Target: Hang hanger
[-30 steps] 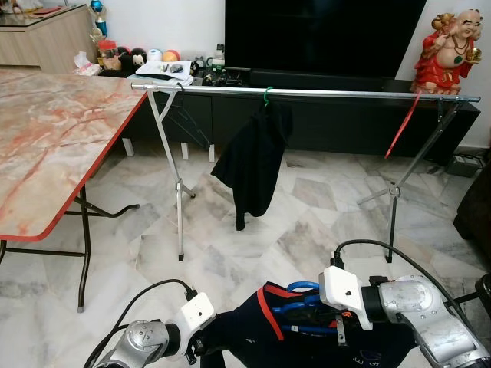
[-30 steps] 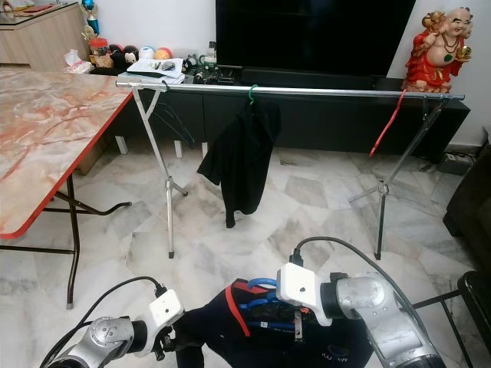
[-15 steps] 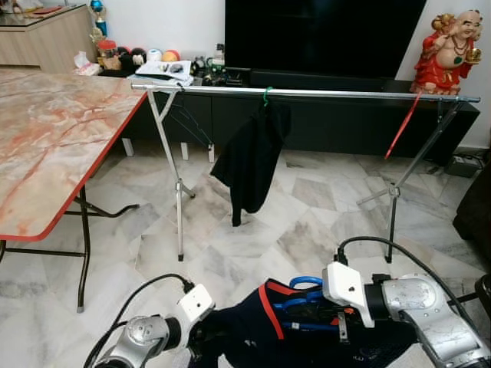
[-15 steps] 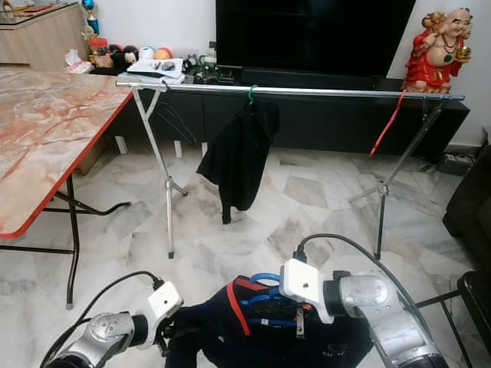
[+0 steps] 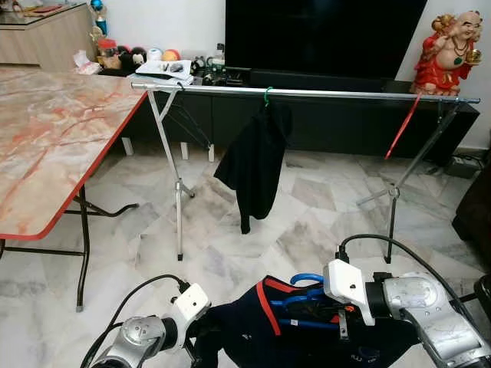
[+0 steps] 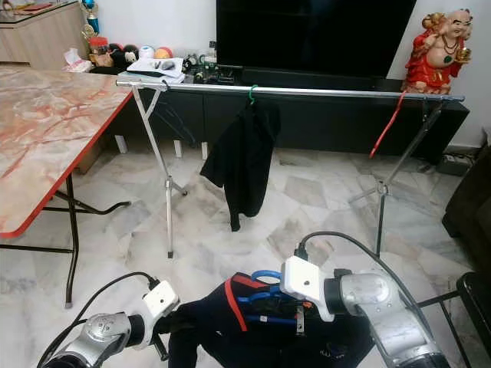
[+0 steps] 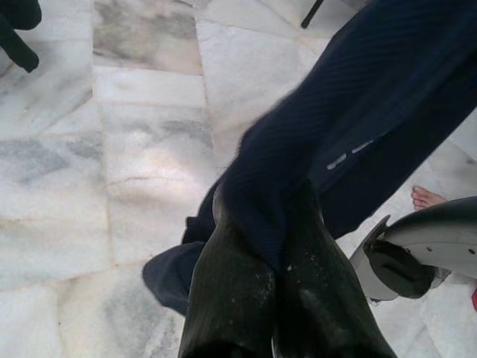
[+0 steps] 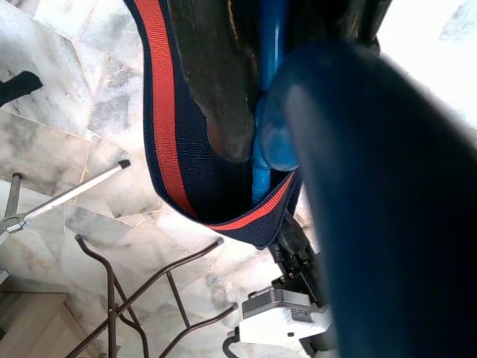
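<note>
Well below the rail [image 5: 330,93], the right gripper [image 5: 318,310] pinches the blue hanger [image 5: 307,279] and the left gripper [image 7: 261,246] is closed on the navy garment [image 5: 253,333], so hanging remains undone.

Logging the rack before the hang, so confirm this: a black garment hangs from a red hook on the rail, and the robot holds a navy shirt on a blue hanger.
Wrong on one point: the hook holding the black garment on the rail is green, as the left eye view shows. The navy shirt on the blue hanger stands.
</note>
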{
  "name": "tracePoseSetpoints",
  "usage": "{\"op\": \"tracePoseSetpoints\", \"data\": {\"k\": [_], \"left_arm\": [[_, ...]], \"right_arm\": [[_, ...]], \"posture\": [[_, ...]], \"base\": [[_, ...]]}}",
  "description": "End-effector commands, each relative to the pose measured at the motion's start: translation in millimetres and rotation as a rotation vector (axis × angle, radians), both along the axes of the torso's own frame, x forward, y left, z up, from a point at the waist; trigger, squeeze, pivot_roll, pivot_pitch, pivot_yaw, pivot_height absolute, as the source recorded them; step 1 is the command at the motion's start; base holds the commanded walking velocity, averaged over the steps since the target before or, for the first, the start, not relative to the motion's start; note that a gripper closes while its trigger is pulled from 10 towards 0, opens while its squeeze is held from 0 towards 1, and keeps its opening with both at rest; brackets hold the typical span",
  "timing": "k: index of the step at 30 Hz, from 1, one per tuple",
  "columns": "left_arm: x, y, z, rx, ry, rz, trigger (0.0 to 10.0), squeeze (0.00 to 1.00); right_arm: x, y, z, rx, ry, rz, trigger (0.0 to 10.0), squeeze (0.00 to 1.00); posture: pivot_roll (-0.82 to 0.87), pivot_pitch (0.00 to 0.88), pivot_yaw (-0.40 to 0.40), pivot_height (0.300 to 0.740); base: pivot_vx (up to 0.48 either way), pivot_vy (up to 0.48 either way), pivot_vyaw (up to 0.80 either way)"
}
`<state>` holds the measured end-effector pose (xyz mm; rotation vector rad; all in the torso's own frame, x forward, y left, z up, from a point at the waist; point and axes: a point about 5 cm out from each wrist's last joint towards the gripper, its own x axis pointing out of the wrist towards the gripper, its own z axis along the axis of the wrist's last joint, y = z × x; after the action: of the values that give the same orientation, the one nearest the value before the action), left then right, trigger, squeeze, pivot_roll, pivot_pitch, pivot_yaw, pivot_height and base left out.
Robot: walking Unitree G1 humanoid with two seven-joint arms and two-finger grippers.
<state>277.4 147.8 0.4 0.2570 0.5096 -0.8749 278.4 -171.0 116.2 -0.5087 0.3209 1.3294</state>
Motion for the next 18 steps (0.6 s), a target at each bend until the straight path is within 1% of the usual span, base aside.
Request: {"op": "tracePoseSetpoints", "data": {"k": [1, 4, 6, 7, 8, 9, 12, 14, 15, 16, 18], "left_arm": [[4.0, -5.4, 4.0, -0.023, -0.002, -0.014, 0.0, 0.00], [4.4, -4.7, 4.2, -0.030, -0.002, -0.002, 0.0, 0.00], [7.0, -2.1, 6.4, -0.057, -0.009, 0.043, 0.0, 0.00], [7.0, -2.1, 6.4, -0.057, -0.009, 0.043, 0.0, 0.00], [9.0, 1.0, 8.0, -0.070, -0.021, 0.079, 0.0, 0.00], [10.8, 8.6, 9.4, -0.107, -0.027, 0.156, 0.0, 0.00], [10.6, 18.9, 8.2, -0.152, -0.014, 0.262, 0.0, 0.00], [8.1, 27.5, 5.3, -0.155, -0.009, 0.328, 0.0, 0.00], [4.2, 35.2, 1.4, -0.147, 0.002, 0.378, 0.0, 0.00], [4.2, 35.2, 1.4, -0.147, 0.002, 0.378, 0.0, 0.00], [-0.8, 43.1, -2.7, -0.150, 0.015, 0.428, 0.0, 0.00]], "right_arm": [[3.1, 0.5, 5.1, 0.010, -0.023, -0.001, 10.0, 0.00], [3.0, -0.3, 3.5, 0.003, -0.019, -0.004, 10.0, 0.00], [2.7, -3.4, 1.6, -0.025, -0.015, -0.007, 10.0, 0.00], [2.7, -3.4, 1.6, -0.025, -0.015, -0.007, 10.0, 0.00], [2.3, -7.0, -0.1, -0.044, -0.010, -0.013, 10.0, 0.00], [1.5, -15.7, -4.4, -0.086, 0.001, -0.035, 10.0, 0.00], [-1.2, -25.4, -9.0, -0.119, 0.017, -0.056, 10.0, 0.00], [-4.5, -31.4, -10.3, -0.121, 0.036, -0.072, 10.0, 0.00], [-7.8, -36.8, -10.4, -0.118, 0.054, -0.082, 10.0, 0.00], [-7.8, -36.8, -10.4, -0.118, 0.054, -0.082, 10.0, 0.00], [-10.7, -43.5, -8.8, -0.109, 0.068, -0.097, 10.0, 0.00]], "posture": [[0.09, 0.012, -0.053, 0.740], [0.09, 0.012, -0.053, 0.740], [0.09, 0.014, -0.052, 0.740], [0.09, 0.014, -0.052, 0.740], [0.09, 0.015, -0.052, 0.740], [0.09, 0.015, -0.052, 0.740], [0.09, 0.019, -0.052, 0.740], [0.09, 0.021, -0.052, 0.740], [0.09, 0.022, -0.050, 0.740], [0.09, 0.022, -0.050, 0.740], [0.09, 0.024, -0.050, 0.740]], "base": [[0.000, 0.000, 0.00], [0.000, 0.000, 0.00], [0.000, 0.000, 0.00], [0.000, 0.000, 0.00], [0.000, 0.000, 0.00], [0.000, 0.000, 0.00], [0.000, 0.000, 0.00], [0.000, 0.000, 0.00], [0.000, 0.000, 0.00], [0.000, 0.000, 0.00], [0.000, 0.000, 0.00]]}}
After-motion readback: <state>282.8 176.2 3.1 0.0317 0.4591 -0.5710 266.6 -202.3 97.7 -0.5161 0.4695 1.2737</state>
